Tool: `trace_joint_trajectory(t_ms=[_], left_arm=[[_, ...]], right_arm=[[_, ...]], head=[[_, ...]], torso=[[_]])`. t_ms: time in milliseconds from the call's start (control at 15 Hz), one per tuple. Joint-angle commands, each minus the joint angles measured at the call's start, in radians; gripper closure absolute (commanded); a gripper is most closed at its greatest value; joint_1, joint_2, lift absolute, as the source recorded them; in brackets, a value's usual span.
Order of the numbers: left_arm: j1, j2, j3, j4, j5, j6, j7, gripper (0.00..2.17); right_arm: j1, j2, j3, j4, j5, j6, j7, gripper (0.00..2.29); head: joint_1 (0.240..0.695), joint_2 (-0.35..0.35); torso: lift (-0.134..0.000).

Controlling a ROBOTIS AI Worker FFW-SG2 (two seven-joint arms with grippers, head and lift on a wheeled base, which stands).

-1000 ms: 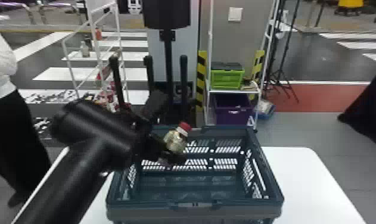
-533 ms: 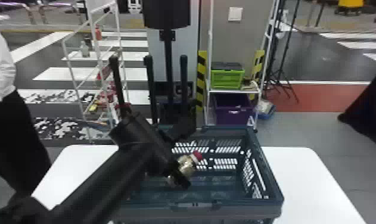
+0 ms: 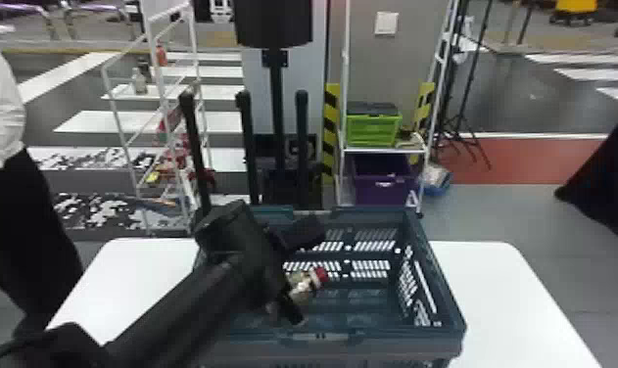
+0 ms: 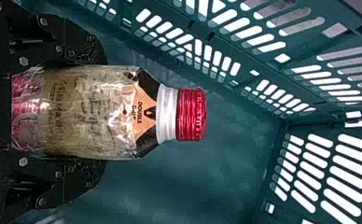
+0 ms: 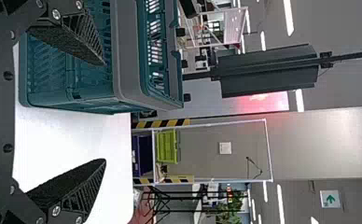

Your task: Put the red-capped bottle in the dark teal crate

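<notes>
In the head view my left gripper (image 3: 293, 293) is over the dark teal crate (image 3: 381, 337), gripping the red-capped bottle (image 3: 303, 285), whose cap points toward the crate's right side. The left wrist view has the bottle (image 4: 100, 112) clamped between both fingers of my left gripper (image 4: 76, 112), with the crate's floor and slotted walls (image 4: 226, 177) beyond the cap. My right gripper (image 5: 104, 112) stands open with nothing between its fingers, in front of the crate (image 5: 128, 56) in the right wrist view.
The crate stands on a white table (image 3: 498, 293). Behind the table are a white rack (image 3: 121, 112), a black post (image 3: 278, 122) and a shelf with a green box (image 3: 373, 127) and a purple bin (image 3: 383, 181). A person stands at the left edge.
My left arm has moved down, carrying the bottle lower over the crate's inside. The crate has not moved.
</notes>
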Motion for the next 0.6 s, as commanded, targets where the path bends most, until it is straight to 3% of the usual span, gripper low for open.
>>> trace_joint_trajectory(t_ms=[0, 67, 133, 400, 533], left_arm=[[0.008, -0.003, -0.002, -0.004, 0.006, -0.007, 0.002, 1.12], [0.014, -0.003, -0.002, -0.014, 0.009, -0.007, 0.01, 0.5], [0.017, -0.003, -0.002, -0.02, 0.01, -0.007, 0.03, 0.12], [0.043, 0.022, 0.012, -0.108, 0.047, 0.003, 0.111, 0.07], [0.093, 0.051, 0.084, -0.257, 0.049, 0.07, 0.111, 0.09]], right_arm=[[-0.004, 0.0, 0.001, 0.001, 0.0, 0.003, 0.0, 0.15], [-0.004, 0.0, 0.0, 0.001, 0.0, 0.003, 0.0, 0.15], [-0.004, 0.0, 0.0, 0.001, 0.0, 0.003, 0.0, 0.15], [-0.001, 0.0, -0.005, 0.001, 0.0, 0.003, 0.0, 0.15], [-0.002, 0.0, -0.008, 0.003, -0.002, 0.009, -0.002, 0.15]], head=[[0.499, 0.0], [0.499, 0.0], [0.499, 0.0], [0.499, 0.0], [0.499, 0.0]], torso=[[0.0], [0.0], [0.0], [0.0], [0.0]])
